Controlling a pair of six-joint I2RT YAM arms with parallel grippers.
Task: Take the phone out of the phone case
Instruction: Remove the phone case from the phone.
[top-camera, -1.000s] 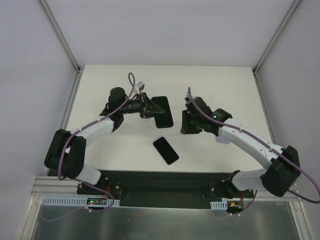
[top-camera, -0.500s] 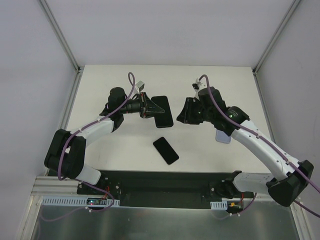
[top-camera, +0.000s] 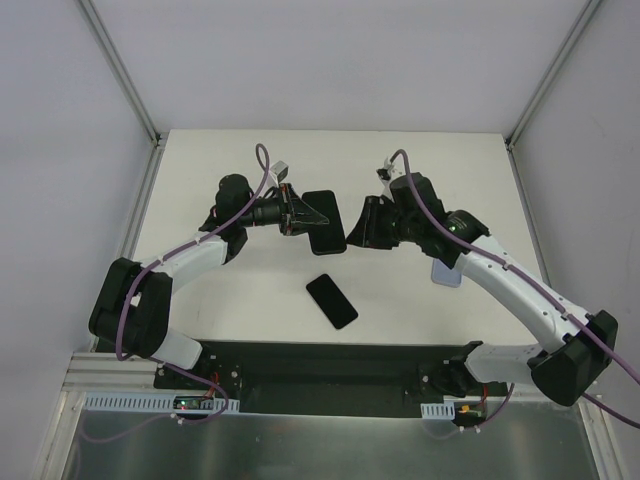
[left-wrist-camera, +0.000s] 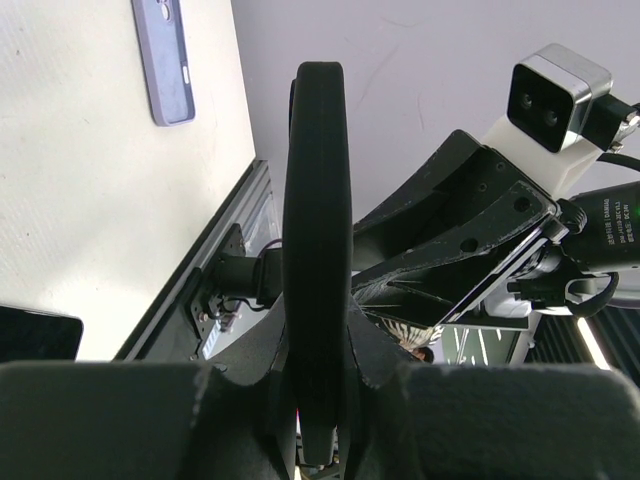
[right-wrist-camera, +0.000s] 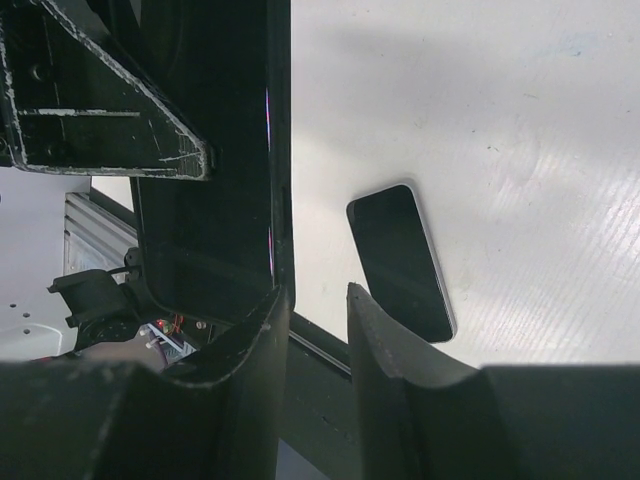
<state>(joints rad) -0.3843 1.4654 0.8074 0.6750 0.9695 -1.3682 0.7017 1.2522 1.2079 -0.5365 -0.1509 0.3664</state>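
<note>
My left gripper (top-camera: 298, 214) is shut on a black cased phone (top-camera: 322, 222) and holds it above the table. In the left wrist view the cased phone (left-wrist-camera: 316, 230) stands edge-on between the jaws of the left gripper (left-wrist-camera: 318, 410). My right gripper (top-camera: 364, 226) is open, close beside the phone's right edge. In the right wrist view the phone's dark screen (right-wrist-camera: 205, 200) lies just ahead of the left finger of the right gripper (right-wrist-camera: 316, 305), and nothing is in the gap between the fingers.
A bare black phone (top-camera: 331, 300) lies flat on the table near the front; it also shows in the right wrist view (right-wrist-camera: 400, 262). A lavender phone case (top-camera: 447, 272) lies under the right forearm and shows in the left wrist view (left-wrist-camera: 164, 60).
My right arm rose higher and moved slightly left, bringing its gripper up to the right edge of the held phone and uncovering the lavender case. The left arm has not moved.
</note>
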